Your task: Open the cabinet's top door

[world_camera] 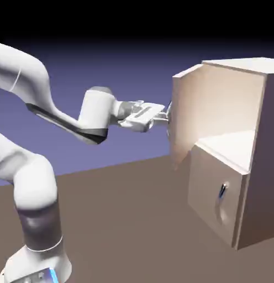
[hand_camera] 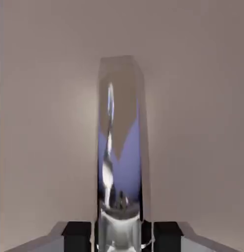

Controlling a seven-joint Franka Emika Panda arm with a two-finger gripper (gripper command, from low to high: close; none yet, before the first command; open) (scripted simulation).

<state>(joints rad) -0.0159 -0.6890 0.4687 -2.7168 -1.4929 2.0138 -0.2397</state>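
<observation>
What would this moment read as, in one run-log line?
top door: swung open | gripper: closed on its handle | lower door: shut | upper compartment: interior exposed

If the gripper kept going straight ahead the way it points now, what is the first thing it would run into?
Likely the flat face of the top door, whose handle already stands between the gripper's fingertips.

Top door: uniform beige. Lower door's handle, at 4 o'clock: silver. Arm, at 9 o'clock: white with dark grey sections.
</observation>
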